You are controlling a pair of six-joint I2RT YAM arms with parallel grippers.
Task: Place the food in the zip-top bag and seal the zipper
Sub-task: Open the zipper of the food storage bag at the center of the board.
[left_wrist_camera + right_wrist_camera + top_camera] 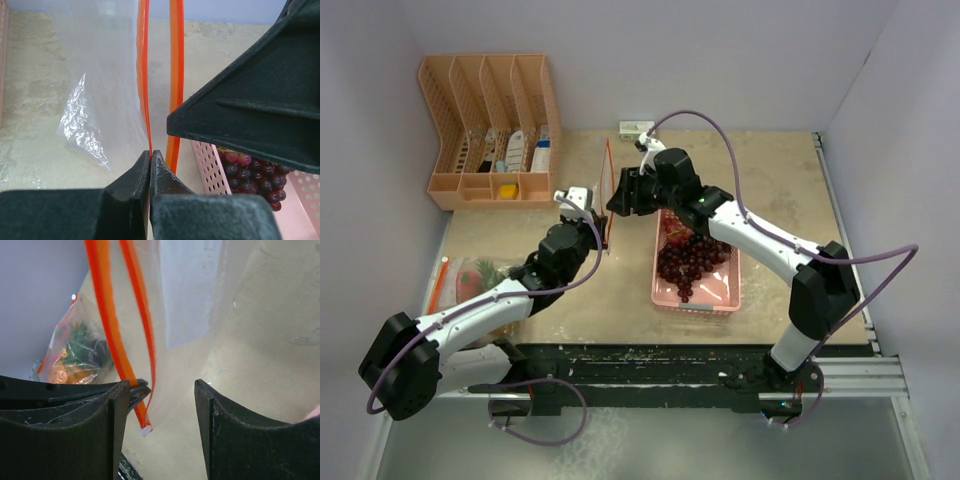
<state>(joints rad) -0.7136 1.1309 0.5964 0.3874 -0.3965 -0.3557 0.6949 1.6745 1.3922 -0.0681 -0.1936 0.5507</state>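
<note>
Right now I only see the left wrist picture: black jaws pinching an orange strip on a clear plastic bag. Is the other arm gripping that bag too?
Observer: No. In the right wrist view the right gripper has its jaws open; the orange zipper strip of the clear zip-top bag hangs in the gap, unpinched.
Operator: Has any food been bagged?
Observer: Yes. A second clear bag holding toy fruit lies by the left edge of the table.
Operator: Anything else up there?
Observer: A peach-coloured slotted plastic organiser stands at the back left corner.
</note>
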